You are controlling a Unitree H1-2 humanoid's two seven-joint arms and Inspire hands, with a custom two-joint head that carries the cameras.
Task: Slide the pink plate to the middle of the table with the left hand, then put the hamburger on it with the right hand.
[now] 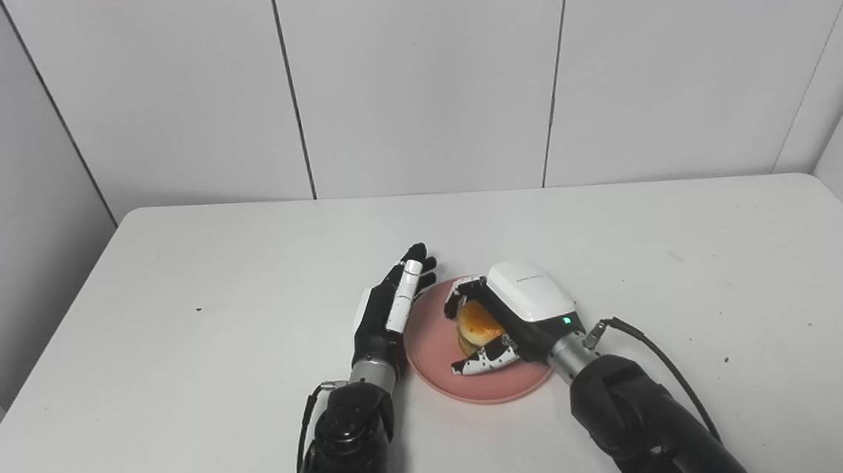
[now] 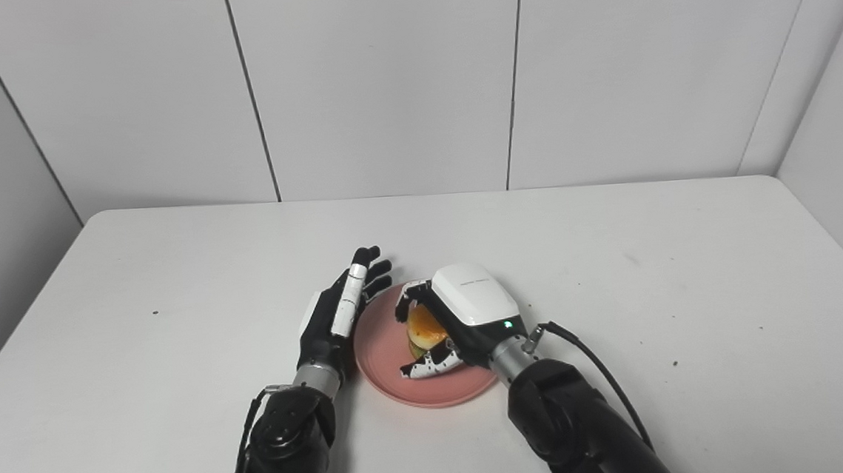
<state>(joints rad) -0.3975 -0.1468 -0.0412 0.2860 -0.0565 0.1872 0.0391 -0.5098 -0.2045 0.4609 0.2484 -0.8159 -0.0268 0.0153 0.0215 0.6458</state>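
The pink plate (image 1: 429, 351) lies on the white table (image 1: 173, 298), a little in front of its middle. My left hand (image 1: 389, 305) rests edge-on against the plate's left rim, fingers straight and apart, holding nothing. Over the plate, my right hand (image 1: 505, 316) is wrapped around the hamburger (image 1: 478, 323), whose orange bun shows between fingers and thumb. Whether the hamburger's underside touches the plate is hidden by the hand.
White wall panels stand behind the table's far edge (image 1: 463, 190). A cable (image 1: 660, 357) loops off my right wrist. A few small dark specks dot the table top at left and right.
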